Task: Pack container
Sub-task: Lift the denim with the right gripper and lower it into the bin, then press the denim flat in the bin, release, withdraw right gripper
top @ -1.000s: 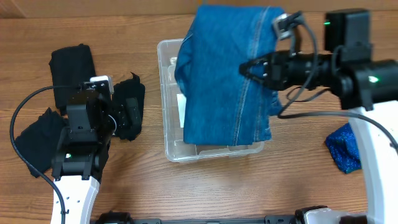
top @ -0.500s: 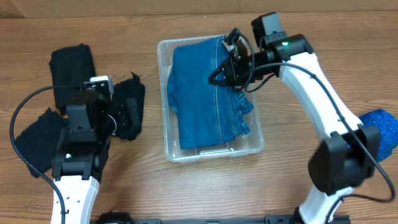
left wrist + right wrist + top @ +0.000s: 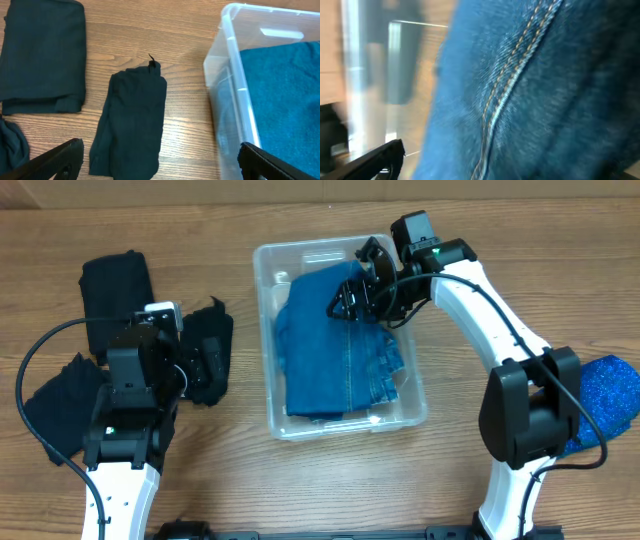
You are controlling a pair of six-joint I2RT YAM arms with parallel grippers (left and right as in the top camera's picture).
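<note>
Container [image 3: 268,385] sits mid-table, folded jeans [image 3: 335,370] lying inside it. Your right gripper [image 3: 350,300] is low over the jeans at the far end, jaws spread and not clamping the denim. Your left gripper [image 3: 160,149] hangs wide open over a black cloth [image 3: 132,120] beside the container, holding nothing.

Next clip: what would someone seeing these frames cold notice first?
The folded blue jeans filling the clear container mid-table stand out first, with the right gripper over their far end, fingers apart. Next come the black garments spread on the wood to the container's left, and a glittery blue cloth at the table's right edge.
</note>
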